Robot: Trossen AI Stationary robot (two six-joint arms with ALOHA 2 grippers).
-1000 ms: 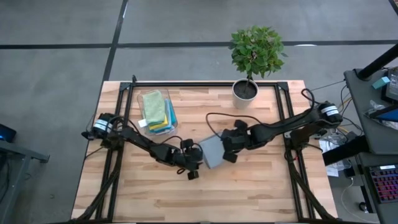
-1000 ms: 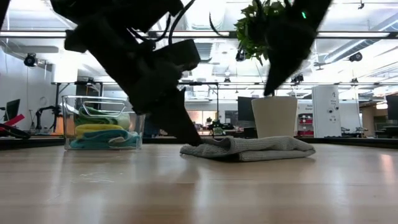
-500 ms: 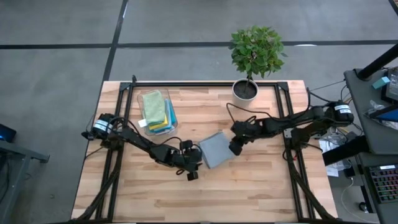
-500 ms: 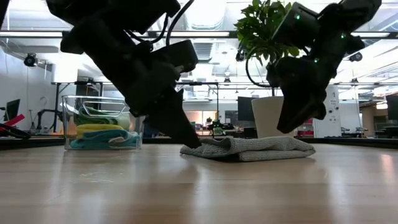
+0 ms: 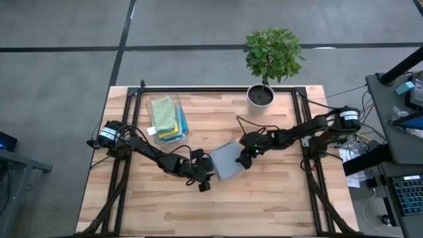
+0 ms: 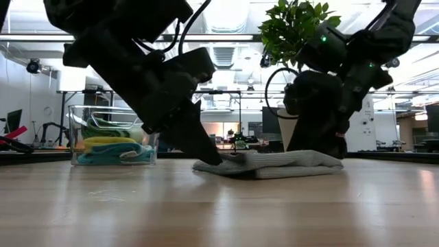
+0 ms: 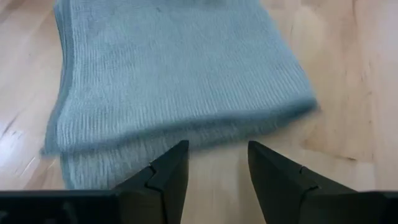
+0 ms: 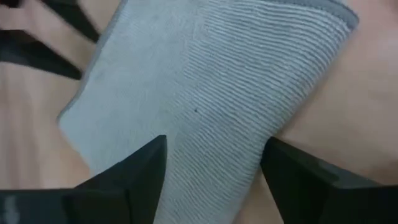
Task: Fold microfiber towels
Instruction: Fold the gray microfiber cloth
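Looking from the near edge, I saw the left gripper point(image 5: 206, 177) low at the grey towel's point(image 5: 225, 160) near-left edge, fingers point(image 7: 166, 174) partly apart, gripping nothing. My right gripper point(image 5: 245, 158) sat at its right edge, fingers point(image 8: 134, 171) spread wide over the cloth. Farther back, the bin point(image 5: 147, 118) held the other towels point(image 5: 166, 118), beside a plant point(image 5: 268, 59).

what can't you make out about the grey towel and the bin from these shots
- Grey towel: its layers can't be counted; the high view is too small, and both wrist views cut it off.
- Left gripper: whether it touches the towel; the arm hides this in the low view.
- Clear bin: lower towels hidden under the green towel.
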